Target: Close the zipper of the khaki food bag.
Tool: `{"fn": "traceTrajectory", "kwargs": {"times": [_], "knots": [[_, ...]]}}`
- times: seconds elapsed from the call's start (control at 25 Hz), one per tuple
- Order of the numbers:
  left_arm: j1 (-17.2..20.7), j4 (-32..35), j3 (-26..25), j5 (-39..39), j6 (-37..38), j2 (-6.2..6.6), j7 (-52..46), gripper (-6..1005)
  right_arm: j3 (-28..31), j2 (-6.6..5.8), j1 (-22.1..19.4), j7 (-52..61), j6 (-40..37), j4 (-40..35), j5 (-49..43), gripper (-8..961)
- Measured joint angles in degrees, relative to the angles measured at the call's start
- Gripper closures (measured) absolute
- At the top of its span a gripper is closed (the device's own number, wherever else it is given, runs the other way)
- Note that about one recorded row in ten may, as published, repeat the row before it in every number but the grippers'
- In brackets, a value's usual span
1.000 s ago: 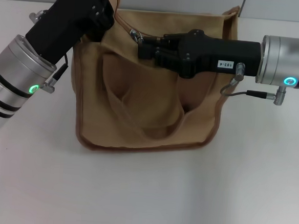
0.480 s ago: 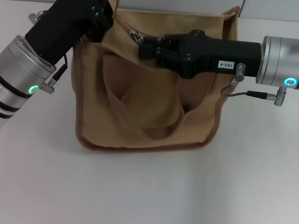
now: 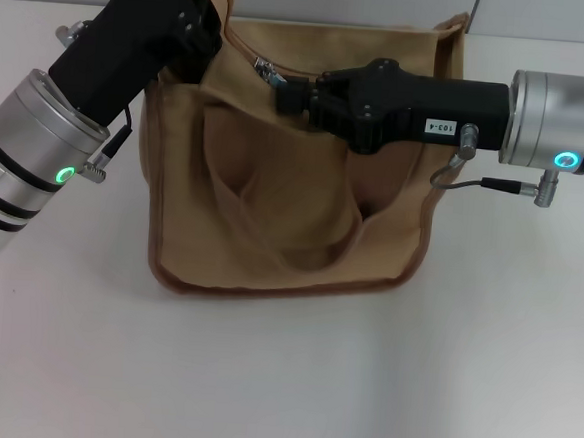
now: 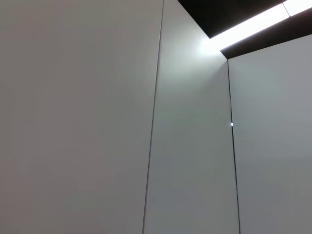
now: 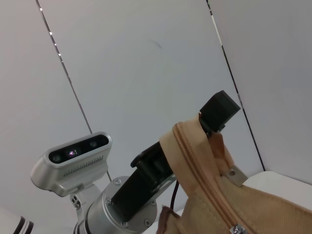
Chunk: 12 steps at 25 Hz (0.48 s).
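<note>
While the khaki food bag (image 3: 295,169) stands on the white bench (image 3: 281,379) with its front toward us, we see both arms reaching in at its top edge. Our left end effector (image 3: 200,32) sits at the bag's left top corner, apparently clamped on the fabric there; in the right wrist view its black finger (image 5: 219,111) shows behind the raised corner of the bag, pinching it. Our right end effector (image 3: 286,93) comes in level from the right across the bag's upper front, its tip just beside the silver pull tab (image 3: 267,72) of the zipper (image 3: 245,53). We cannot tell whether its fingers are closed on the tab or merely next to it. The zipper runs along the bag's top from the left corner, and the pull tab lies toward the left end of that line. One wide fabric handle hangs down loosely over the bag's front. The left wrist view shows only plain wall panels (image 4: 97,122) and a bit of dark ceiling with a light.
</note>
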Motion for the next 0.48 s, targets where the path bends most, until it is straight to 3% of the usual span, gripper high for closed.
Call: {"fn": "traceTrajectory", "kwargs": {"times": [0.08, 0.48], "knots": [[0.0, 0.0, 0.0, 0.0, 0.0, 0.00, 0.0, 984, 0.1, 0.00, 0.0, 0.0, 0.0, 0.0, 0.0, 936], [0.1, 0.0, -0.3, -0.1, -0.3, 0.00, 0.2, 983, 0.9, -0.07, -0.7, -0.5, -0.1, -0.2, 0.3, 945]]}}
